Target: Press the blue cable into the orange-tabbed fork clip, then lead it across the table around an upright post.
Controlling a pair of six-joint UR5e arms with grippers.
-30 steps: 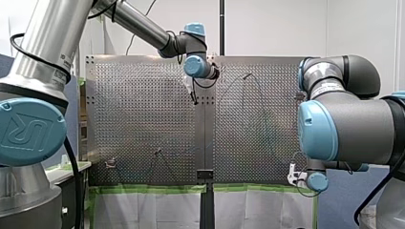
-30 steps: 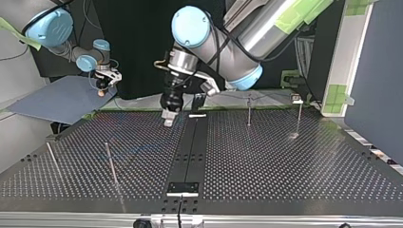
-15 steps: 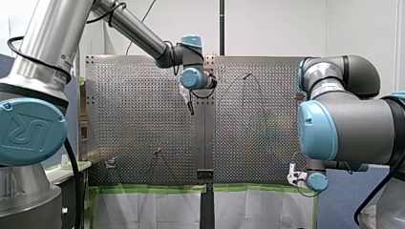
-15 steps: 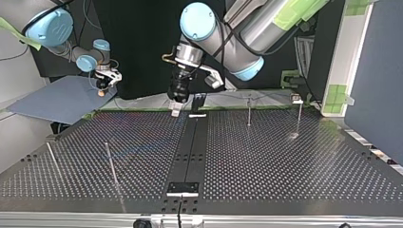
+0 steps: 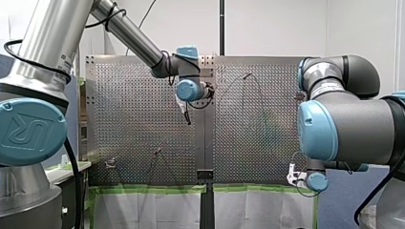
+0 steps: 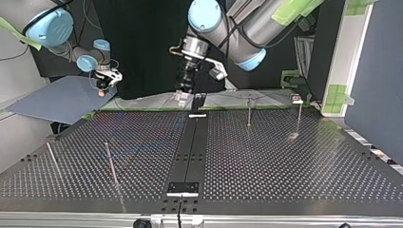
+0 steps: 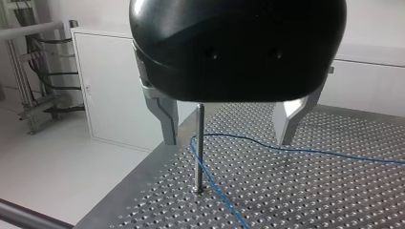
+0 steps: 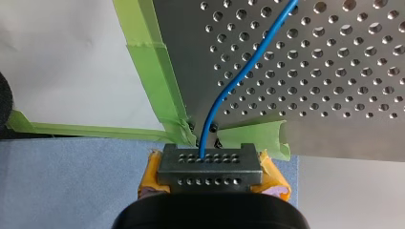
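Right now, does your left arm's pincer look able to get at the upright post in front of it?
Probably yes: my left pincer is open, the post stands free just ahead of it, and only the blue cable runs past the post.

A robotics lab: 2 grey-and-blue industrial arms, my left arm (image 5: 129,33) and my right arm (image 5: 344,119), work over a perforated metal worktop (image 6: 285,161) edged with green masking tape (image 8: 153,71). Around it are bare white walls (image 5: 277,24), plain white cabinets (image 7: 114,95) and a metal rack (image 7: 28,102) carrying cables.
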